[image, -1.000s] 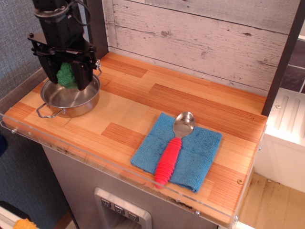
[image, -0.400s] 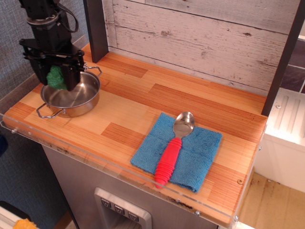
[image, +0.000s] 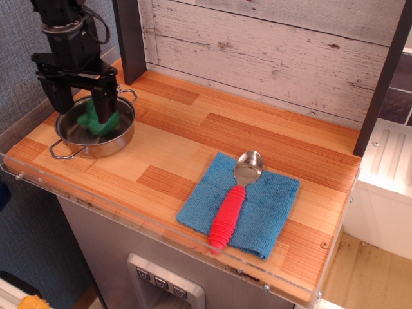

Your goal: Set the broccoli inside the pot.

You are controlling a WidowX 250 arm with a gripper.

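The broccoli sits inside the pot at the far left. The gripper hangs over it, fingers spread apart, holding nothing. The job looks done.

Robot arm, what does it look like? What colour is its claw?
The arm is all black and boxy, with a grey ring near the top and black cables looping beside it. Its black gripper has a flat crossbar with two straight, blocky fingers hanging down.
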